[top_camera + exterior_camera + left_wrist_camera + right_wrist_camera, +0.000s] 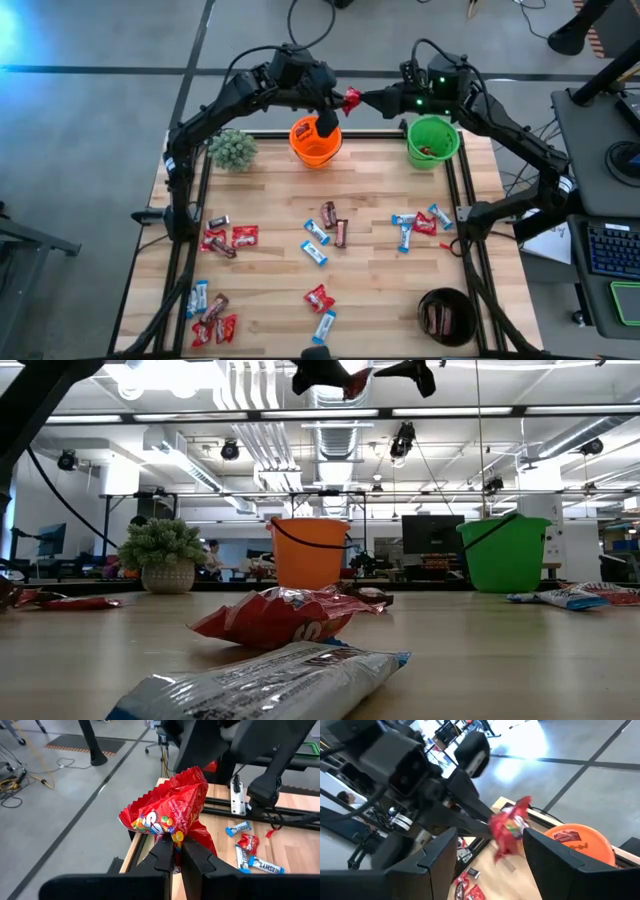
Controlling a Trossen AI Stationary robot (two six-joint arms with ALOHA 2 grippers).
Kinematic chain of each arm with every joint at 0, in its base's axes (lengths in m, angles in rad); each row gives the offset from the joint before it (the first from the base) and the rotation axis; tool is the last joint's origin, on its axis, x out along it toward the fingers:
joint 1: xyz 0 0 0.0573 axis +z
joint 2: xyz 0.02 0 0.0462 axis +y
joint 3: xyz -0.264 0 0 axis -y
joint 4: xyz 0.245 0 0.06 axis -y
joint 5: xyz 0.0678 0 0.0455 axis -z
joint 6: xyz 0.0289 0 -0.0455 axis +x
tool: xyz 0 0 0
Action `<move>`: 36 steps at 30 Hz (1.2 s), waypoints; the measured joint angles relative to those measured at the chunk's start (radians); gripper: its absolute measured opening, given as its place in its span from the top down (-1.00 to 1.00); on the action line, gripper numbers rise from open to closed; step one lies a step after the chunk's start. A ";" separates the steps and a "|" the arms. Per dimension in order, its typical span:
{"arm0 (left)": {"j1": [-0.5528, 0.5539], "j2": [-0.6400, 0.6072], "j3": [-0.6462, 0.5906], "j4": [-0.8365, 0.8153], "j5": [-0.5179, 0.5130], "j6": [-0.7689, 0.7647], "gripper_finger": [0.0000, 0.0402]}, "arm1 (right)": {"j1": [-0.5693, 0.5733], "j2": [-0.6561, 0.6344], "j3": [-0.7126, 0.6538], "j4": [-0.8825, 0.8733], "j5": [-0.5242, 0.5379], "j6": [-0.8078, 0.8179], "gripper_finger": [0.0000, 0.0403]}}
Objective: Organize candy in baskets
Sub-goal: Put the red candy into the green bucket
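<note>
Tabletop [380, 290] far edge carries the orange basket [316, 141]; high above and beside its rim the left gripper [341, 101] pinches a red candy [352, 98] — the right gripper [372, 99], jaws wide, faces it.

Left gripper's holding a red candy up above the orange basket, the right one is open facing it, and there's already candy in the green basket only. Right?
Nearly. The left gripper does hold the red candy, and the right gripper is open. But candy lies in more than the green basket: the high view shows wrappers in the orange basket and black basket too.
</note>
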 joint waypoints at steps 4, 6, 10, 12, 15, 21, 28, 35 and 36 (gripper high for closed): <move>-0.001 0.011 0.000 0.030 -0.001 -0.004 1.00 | 0.002 0.000 0.000 -0.004 0.008 0.000 -0.07; -0.007 0.011 0.000 0.055 -0.001 -0.001 1.00 | 0.002 0.000 0.000 -0.007 0.012 0.000 -0.07; -0.013 0.010 0.000 0.080 0.000 0.005 1.00 | 0.002 0.000 0.000 -0.009 0.027 0.000 -0.07; -0.013 0.010 0.000 0.097 0.000 0.006 1.00 | 0.002 0.000 0.000 -0.009 0.046 -0.001 -0.07; -0.014 0.012 0.002 0.104 0.001 0.008 1.00 | 0.002 0.009 0.000 -0.002 0.052 -0.004 -0.07; -0.022 0.016 0.000 0.100 0.006 0.030 1.00 | 0.004 0.057 0.000 0.004 0.051 0.013 -0.07; -0.022 0.016 0.000 0.064 0.007 0.055 1.00 | 0.007 0.066 0.001 0.004 0.042 0.005 -0.06; -0.024 0.016 0.000 0.066 0.011 0.057 1.00 | 0.007 0.051 0.001 0.011 0.042 -0.001 -0.05; -0.024 0.016 0.000 0.065 0.011 0.057 1.00 | 0.007 0.052 0.001 0.011 0.042 0.000 -0.03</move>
